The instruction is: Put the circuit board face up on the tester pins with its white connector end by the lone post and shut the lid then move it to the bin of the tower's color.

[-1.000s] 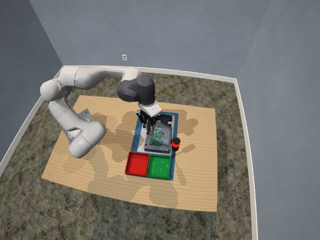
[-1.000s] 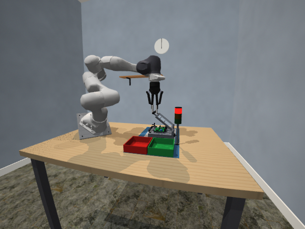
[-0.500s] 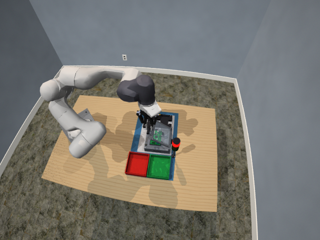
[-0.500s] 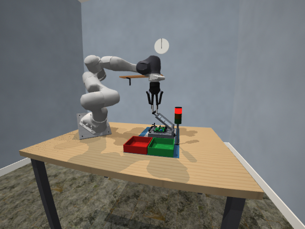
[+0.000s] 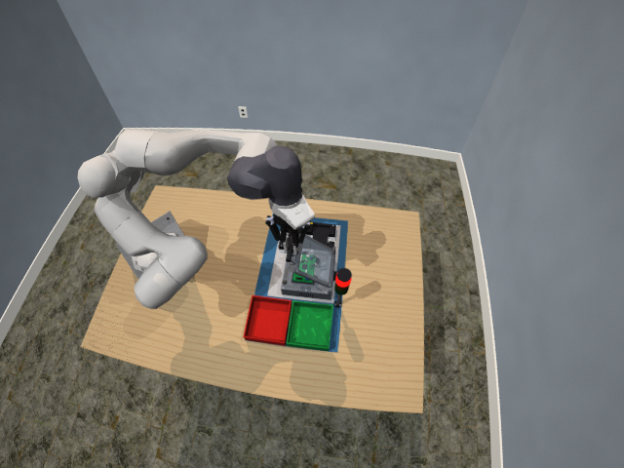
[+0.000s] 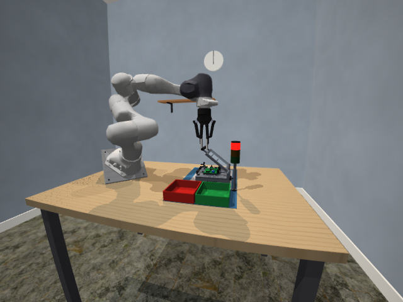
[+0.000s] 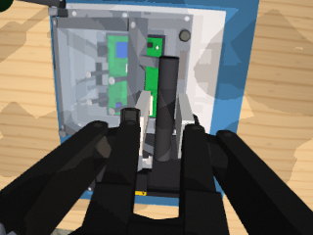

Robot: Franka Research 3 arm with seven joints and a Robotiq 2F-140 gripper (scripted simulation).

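My gripper (image 6: pixel 204 141) hangs at the centre of the exterior view, fingers drawn narrow either side of the black handle (image 7: pixel 165 110) of the raised lid (image 6: pixel 217 158); whether they truly pinch it I cannot tell. The circuit board (image 5: pixel 307 262) lies in the tester (image 6: pixel 213 177) under the tilted clear lid. The signal tower (image 6: pixel 235 151) glows red. Lower centre, the red bin (image 5: pixel 266 320) and green bin (image 5: pixel 310 326) sit side by side.
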